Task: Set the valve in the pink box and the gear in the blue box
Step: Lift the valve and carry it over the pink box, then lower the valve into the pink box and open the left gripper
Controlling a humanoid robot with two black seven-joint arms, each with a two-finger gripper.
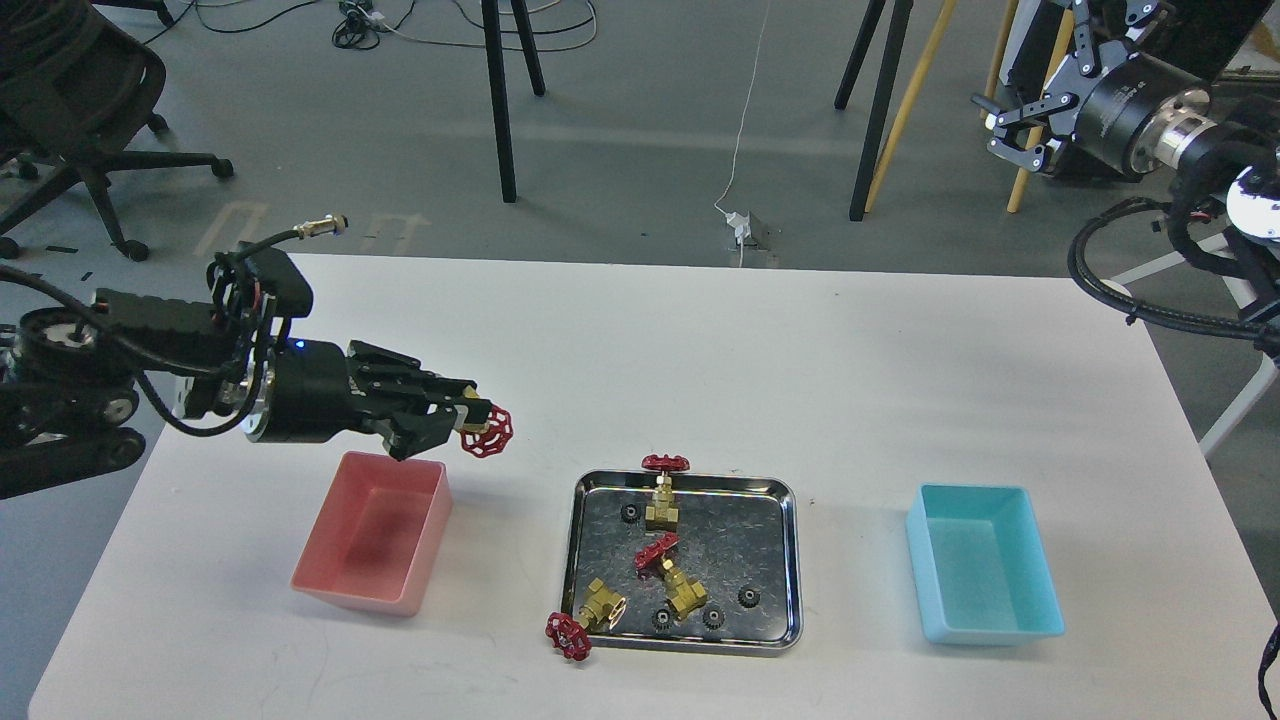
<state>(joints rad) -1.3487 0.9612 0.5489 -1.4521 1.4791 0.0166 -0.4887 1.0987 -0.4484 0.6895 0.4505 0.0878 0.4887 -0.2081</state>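
My left gripper [462, 420] is shut on a valve [486, 431]; its red handwheel sticks out past the fingertips, held in the air just beyond the far right corner of the pink box [375, 531]. The pink box looks empty. Three more valves stay at the steel tray [688, 560]: one at its far edge [662, 491], one in the middle [670, 577], one hanging over its near left corner [583, 618]. Several small black gears [747, 597] lie in the tray. The blue box [980, 560] stands empty at the right. My right gripper [1015, 125] is open, high at the far right off the table.
The white table [700, 340] carries the pink box, tray and blue box in a row near the front. Beyond it are tripod legs [497, 100], wooden poles [905, 100], cables on the floor and an office chair [80, 120] at the far left.
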